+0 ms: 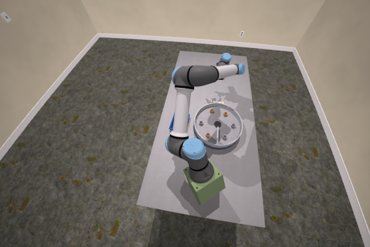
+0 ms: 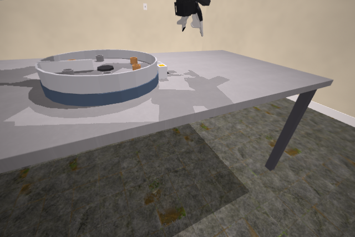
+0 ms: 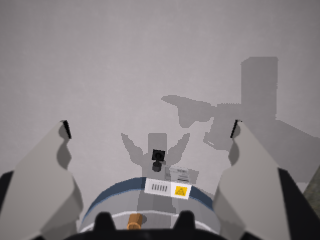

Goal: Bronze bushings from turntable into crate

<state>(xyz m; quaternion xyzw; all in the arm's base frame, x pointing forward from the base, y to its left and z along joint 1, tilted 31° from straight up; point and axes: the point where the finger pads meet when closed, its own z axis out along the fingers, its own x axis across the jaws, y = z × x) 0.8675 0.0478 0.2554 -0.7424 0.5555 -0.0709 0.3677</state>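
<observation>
Three bronze bushings stand on the turntable [image 1: 219, 143] [image 2: 100, 85]: two at the far side, one [image 1: 211, 110] left of the other [image 1: 225, 114], and a third [image 1: 207, 135] at the near left. One bronze bushing [image 3: 134, 221] shows at the wrist view's bottom edge. Three steel bushings stand there too, at the left [image 1: 200, 124], right [image 1: 233, 126] and near right [image 1: 225, 137]. The blue crate [image 1: 171, 123] is left of the turntable, mostly hidden behind the arm; its inside cannot be seen. My gripper [image 2: 192, 32] [image 3: 152, 121] is wide open and empty, high above the table beyond the turntable.
The turntable has a raised wall, a dark centre hub [image 1: 217, 124] [image 2: 105, 68] and an upright white divider [image 1: 217, 136] [image 2: 71, 65]. A small white box [image 2: 162, 71] [image 3: 167, 188] with a yellow label sits on its outer side. The arm's green base block [image 1: 206, 191] stands at the near end.
</observation>
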